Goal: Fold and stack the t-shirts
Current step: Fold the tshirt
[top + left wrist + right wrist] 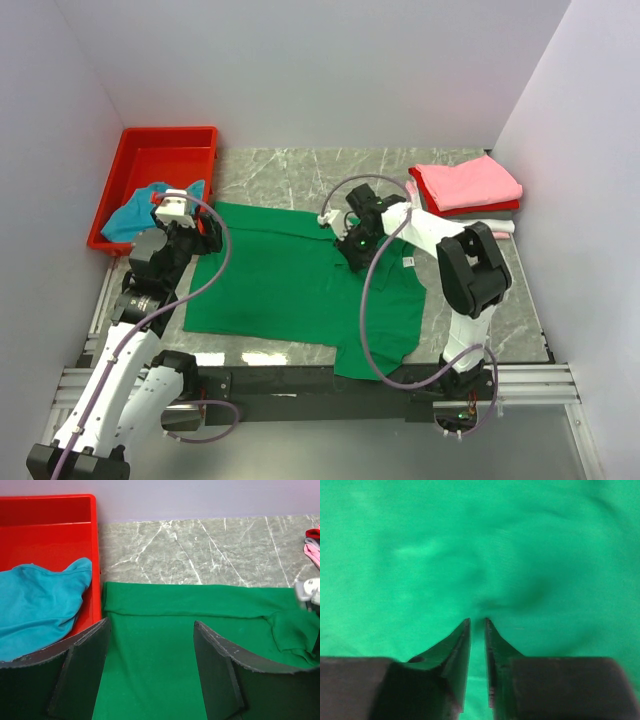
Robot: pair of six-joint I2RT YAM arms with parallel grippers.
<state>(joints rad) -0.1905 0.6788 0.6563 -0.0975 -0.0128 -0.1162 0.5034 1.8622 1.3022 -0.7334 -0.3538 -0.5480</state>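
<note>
A bright green t-shirt [285,285] lies spread over the marble table, its far edge folded over [190,605] and its small white neck label [408,262] on the right. My right gripper [352,245] presses down on its upper middle. In the right wrist view its jaws [477,621] stand nearly together, with nothing pinched between them. My left gripper [203,235] hovers open over the shirt's left part [150,627], nothing between its fingers. A teal-blue t-shirt [135,212] [35,605] lies bunched in the red tray. Folded pink [468,178], red [480,209] and whitish [503,229] t-shirts are stacked at the back right.
The red plastic tray [165,145] [50,535] stands at the back left against the wall, right beside the green shirt's left edge. White walls close in the table on three sides. Bare marble [300,180] shows between the tray and the stack.
</note>
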